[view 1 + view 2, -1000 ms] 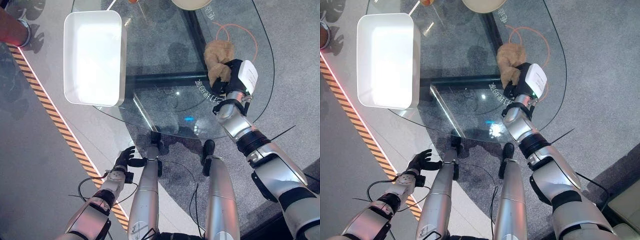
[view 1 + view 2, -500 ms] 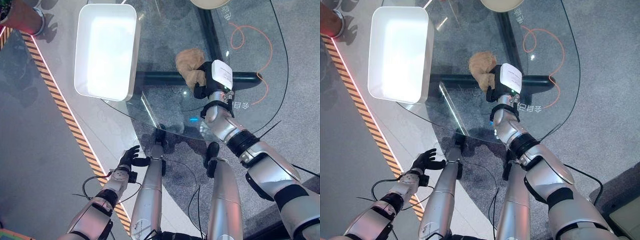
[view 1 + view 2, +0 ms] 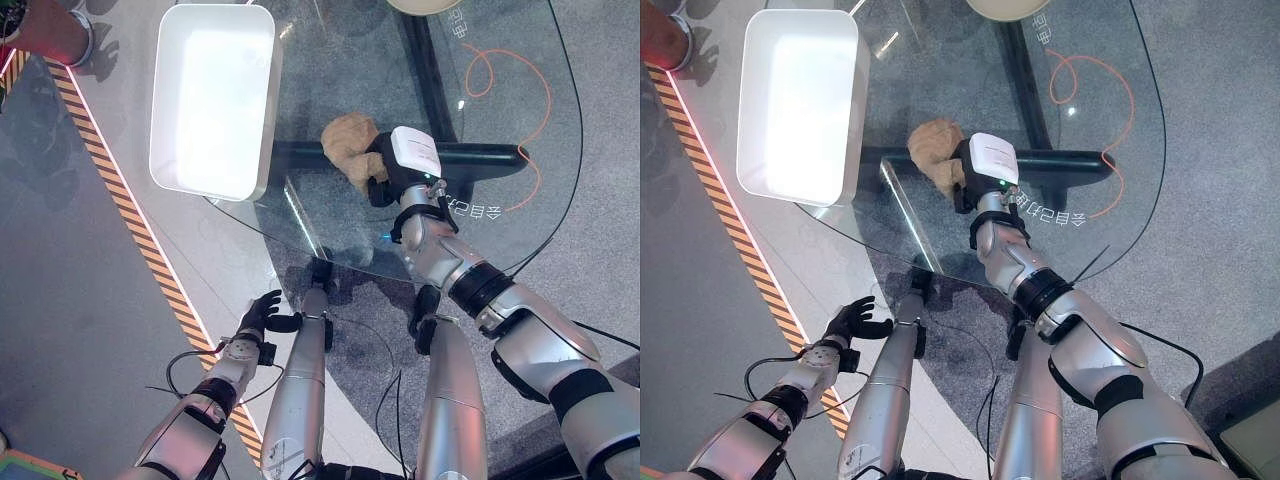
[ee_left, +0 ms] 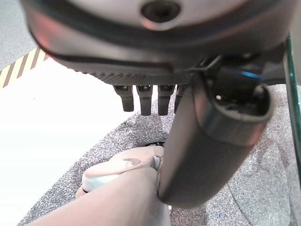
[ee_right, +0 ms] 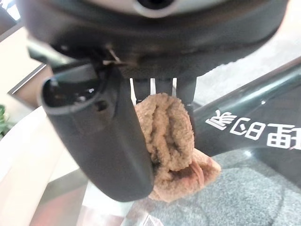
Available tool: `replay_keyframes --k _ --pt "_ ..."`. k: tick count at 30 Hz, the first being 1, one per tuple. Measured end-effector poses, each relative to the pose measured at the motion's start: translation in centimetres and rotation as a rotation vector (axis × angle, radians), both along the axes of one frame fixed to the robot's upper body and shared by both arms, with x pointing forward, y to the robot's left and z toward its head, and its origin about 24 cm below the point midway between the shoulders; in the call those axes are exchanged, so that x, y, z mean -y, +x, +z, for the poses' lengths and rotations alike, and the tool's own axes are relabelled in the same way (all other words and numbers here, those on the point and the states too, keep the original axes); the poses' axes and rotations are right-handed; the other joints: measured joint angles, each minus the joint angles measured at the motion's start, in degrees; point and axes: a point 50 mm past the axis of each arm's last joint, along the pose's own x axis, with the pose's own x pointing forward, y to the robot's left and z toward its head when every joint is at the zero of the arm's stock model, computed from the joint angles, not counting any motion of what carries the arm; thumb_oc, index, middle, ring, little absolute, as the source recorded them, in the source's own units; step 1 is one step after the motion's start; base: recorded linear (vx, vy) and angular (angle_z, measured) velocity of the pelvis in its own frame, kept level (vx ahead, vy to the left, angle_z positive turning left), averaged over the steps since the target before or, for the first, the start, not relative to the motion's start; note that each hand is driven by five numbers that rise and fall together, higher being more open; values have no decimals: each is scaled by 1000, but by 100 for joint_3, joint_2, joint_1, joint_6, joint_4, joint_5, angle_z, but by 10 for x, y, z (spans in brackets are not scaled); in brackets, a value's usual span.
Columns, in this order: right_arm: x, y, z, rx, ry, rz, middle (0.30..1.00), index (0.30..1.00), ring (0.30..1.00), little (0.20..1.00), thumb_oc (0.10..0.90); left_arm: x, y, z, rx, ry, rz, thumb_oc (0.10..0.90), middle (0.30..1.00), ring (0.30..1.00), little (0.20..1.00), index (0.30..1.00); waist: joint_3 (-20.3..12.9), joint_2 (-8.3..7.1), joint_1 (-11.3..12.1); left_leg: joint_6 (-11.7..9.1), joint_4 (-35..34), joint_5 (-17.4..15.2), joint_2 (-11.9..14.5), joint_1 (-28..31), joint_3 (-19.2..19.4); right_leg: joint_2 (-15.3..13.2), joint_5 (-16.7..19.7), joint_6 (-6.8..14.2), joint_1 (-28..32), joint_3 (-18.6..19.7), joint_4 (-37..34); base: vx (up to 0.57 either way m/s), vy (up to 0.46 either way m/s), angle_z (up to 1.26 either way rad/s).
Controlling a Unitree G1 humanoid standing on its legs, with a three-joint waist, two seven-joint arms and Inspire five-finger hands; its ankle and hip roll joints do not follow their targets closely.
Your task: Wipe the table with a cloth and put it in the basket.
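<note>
Low at the left, off the glass and over the grey floor (image 3: 60, 330) beside a strip of orange-and-black hazard tape (image 3: 150, 262), the left hand (image 3: 258, 312) hangs with its fingers loosely spread and nothing in them. Up from it, a white rectangular basket (image 3: 165, 160) sits on the left edge of the round glass tabletop (image 3: 330, 80), its inside bare and brightly lit. Near the middle of the glass lies the cloth (image 3: 347, 150) — a tan, fuzzy, terry-like rag, bunched into thick soft folds rather than spread flat — well apart from the basket and resting over the dark bar (image 3: 480, 155) of the frame seen through the glass. The right hand (image 3: 385, 172) sits on its right side, fingers curled over the cloth with the thumb closing on it; the right wrist view shows the plush rolls (image 5: 169, 141) pinched between thumb and fingers. Further right, an orange printed line loops on the glass — and a pale round dish (image 3: 425, 5) shows at the far edge.
</note>
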Motion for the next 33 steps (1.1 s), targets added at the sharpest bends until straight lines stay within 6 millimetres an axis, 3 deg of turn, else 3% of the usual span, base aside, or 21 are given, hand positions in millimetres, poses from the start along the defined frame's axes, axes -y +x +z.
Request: replay_keyframes --k 11,17,22,30,33 --pt "-22 -7 -16 -94 -139 163 300 300 300 200 100 2 1 2 9 -5 -9 800 900 900 900 900 -6 9 103 -60 -56 9 8 -11 -109 -28 -89 -74 -3 -134 96 -6 -2 4" --pt "-28 -9 -19 -135 -186 222 300 300 300 200 100 3 3 4 16 -7 -14 800 900 900 900 900 -8 12 108 42 55 -44 -25 -66 -106 -46 -57 -35 34 -135 26 -5 -2 -1" --pt "-30 -10 -21 -152 -215 250 300 300 300 200 100 4 4 4 18 5 -27 800 900 900 900 900 -8 12 115 -120 49 79 -68 -66 -113 -105 -98 4 24 -138 95 -12 -1 6" --pt "-33 -12 -25 -163 -252 280 300 300 300 200 100 4 4 5 15 5 -29 800 900 900 900 900 -8 12 119 38 -44 -128 -66 -68 -139 -106 -87 -89 -1 -184 44 -1 0 0" --pt "-32 -12 -26 -159 -249 276 300 300 300 200 100 4 5 5 15 6 -32 800 900 900 900 900 -10 14 102 34 71 -58 -102 -73 -134 -119 -53 -8 39 -139 27 -6 19 -7"
